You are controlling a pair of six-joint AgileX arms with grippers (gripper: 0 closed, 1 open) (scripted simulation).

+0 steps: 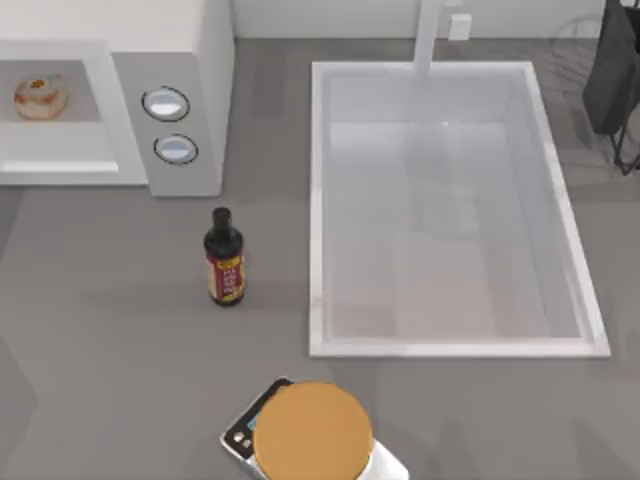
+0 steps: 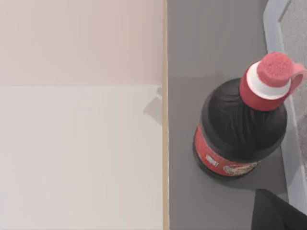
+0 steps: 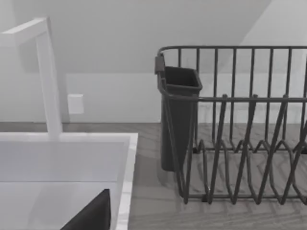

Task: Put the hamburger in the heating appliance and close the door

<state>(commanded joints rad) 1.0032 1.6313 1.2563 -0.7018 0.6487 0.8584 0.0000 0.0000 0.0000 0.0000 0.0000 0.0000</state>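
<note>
The hamburger (image 1: 41, 97), a small tan bun with reddish bits, lies inside the grey cavity of the white microwave (image 1: 195, 50) at the table's back left. Two silver-ringed knobs (image 1: 165, 103) sit on the panel to the cavity's right. A large flat white panel (image 2: 81, 153) with a thin edge stands close in the left wrist view; I cannot tell whether it is the door. A dark part of my left gripper (image 2: 278, 213) shows near a sauce bottle. A dark part of my right gripper (image 3: 91, 215) hangs over the sink.
A dark sauce bottle (image 1: 225, 262) (image 2: 240, 129) with a black cap stands in front of the microwave. The white sink (image 1: 316, 200) (image 3: 128, 158) with its faucet (image 1: 428, 35) (image 3: 50, 86) fills the right half. A dark dish rack (image 1: 620, 80) (image 3: 240, 143) stands at the back right. A flat tan disc (image 1: 312, 432) rests at the front.
</note>
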